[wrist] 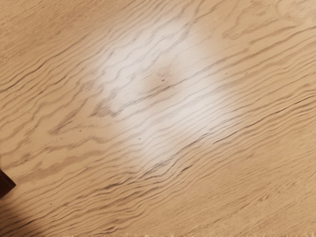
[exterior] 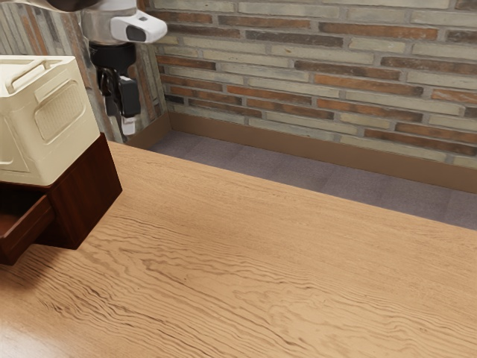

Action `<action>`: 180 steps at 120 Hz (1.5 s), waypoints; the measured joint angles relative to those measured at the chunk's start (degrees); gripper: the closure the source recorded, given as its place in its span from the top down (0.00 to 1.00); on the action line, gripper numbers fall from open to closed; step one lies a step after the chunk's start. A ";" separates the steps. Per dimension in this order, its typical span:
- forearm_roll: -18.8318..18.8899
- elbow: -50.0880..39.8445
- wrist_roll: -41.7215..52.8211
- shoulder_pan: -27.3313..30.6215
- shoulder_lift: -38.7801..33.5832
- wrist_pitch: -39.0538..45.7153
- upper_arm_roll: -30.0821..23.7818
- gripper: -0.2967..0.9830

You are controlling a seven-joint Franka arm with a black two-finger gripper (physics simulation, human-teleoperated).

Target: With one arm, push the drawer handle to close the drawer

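My gripper (exterior: 125, 112) hangs fingers-down at the upper left of the exterior view, behind the cabinet and higher than the tabletop, touching nothing that I can make out. A dark brown wooden cabinet (exterior: 86, 190) stands at the exterior view's left edge. Its drawer (exterior: 28, 227) is pulled out toward the exterior view's lower left, partly cut off by the picture's edge, and the handle is out of sight. In the wrist view a dark wooden corner (wrist: 6, 184) pokes in over the wood grain; which part it belongs to I cannot tell.
A cream plastic crate (exterior: 52, 119) rests on top of the cabinet. The light wooden table (exterior: 253, 261) stretches to the exterior view's right, with its far edge in front of a grey floor (exterior: 298, 175) and a brick wall (exterior: 335, 82).
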 joint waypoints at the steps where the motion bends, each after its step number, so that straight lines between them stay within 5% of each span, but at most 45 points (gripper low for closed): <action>1: 0.00 0.00 0.16 0.08 0.00 -0.02 0.00 0.77; 24: 0.01 1.64 3.30 2.31 -0.47 -0.57 -0.05 0.77; 31: 0.29 7.86 4.01 3.78 -8.81 -2.82 1.27 0.77; 34: 0.41 7.70 4.30 9.58 -14.55 -4.01 2.01 0.76; 40: 1.31 1.99 4.86 24.36 -23.45 -5.86 3.72 0.76; 46: 2.51 -11.16 4.97 30.86 -27.30 -5.06 9.49 0.76; 56: 3.82 -30.46 4.85 34.30 -28.94 0.73 19.36 0.75; 80: 8.61 -49.56 5.53 39.66 -19.08 19.95 28.09 0.38; 121: 11.00 -51.82 9.29 38.74 -9.50 45.23 25.88 0.18; 180: 4.69 -51.60 15.27 37.65 -7.62 52.70 22.10 0.16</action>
